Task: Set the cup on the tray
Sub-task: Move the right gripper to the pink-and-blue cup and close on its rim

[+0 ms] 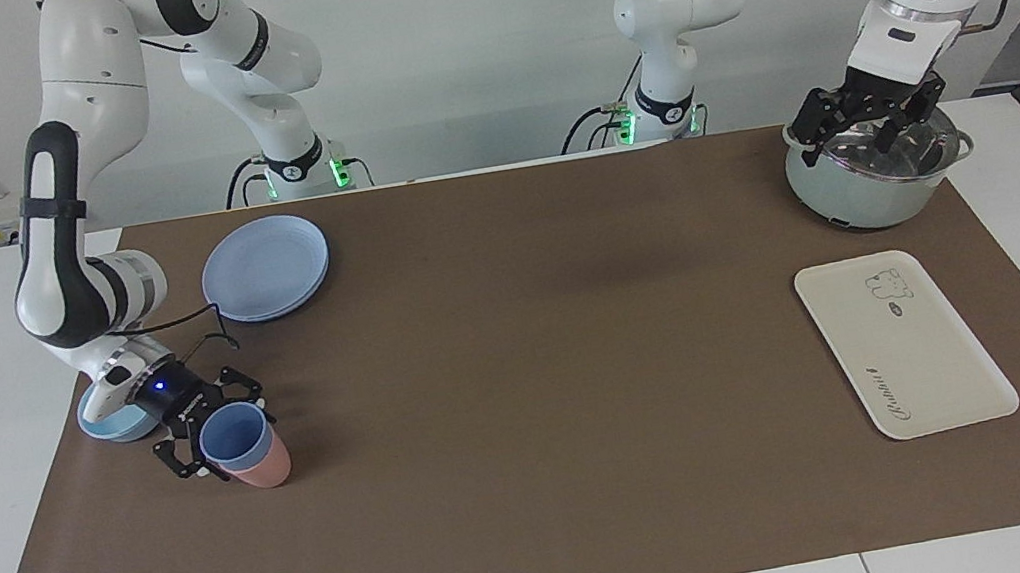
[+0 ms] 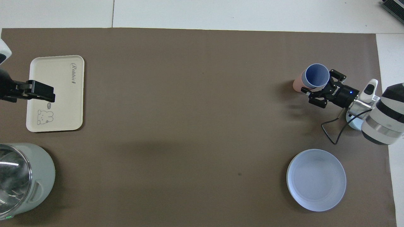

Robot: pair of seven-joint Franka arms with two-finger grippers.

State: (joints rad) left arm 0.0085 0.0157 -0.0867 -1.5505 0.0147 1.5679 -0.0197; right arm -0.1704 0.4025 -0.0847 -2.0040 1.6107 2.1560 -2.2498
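Note:
The periwinkle-blue cup (image 1: pixel 234 437) (image 2: pixel 316 76) is at the right arm's end of the table, upright, stacked in a pink cup (image 1: pixel 264 470) (image 2: pixel 297 84). My right gripper (image 1: pixel 229 436) (image 2: pixel 316 81) has a finger on each side of the blue cup and is still open. The cream-white tray (image 1: pixel 926 366) (image 2: pixel 64 107) with a cartoon animal print lies flat at the left arm's end of the table with nothing on it. My left gripper (image 1: pixel 870 126) (image 2: pixel 41 93) waits open, raised over the tray.
A light-blue bowl (image 1: pixel 108 424) sits under the right wrist. A round blue plate (image 1: pixel 265 267) (image 2: pixel 316 179) lies nearer to the robots than the cups. A pale green pot with a glass lid (image 1: pixel 871 197) (image 2: pixel 28 176) stands nearer to the robots than the tray.

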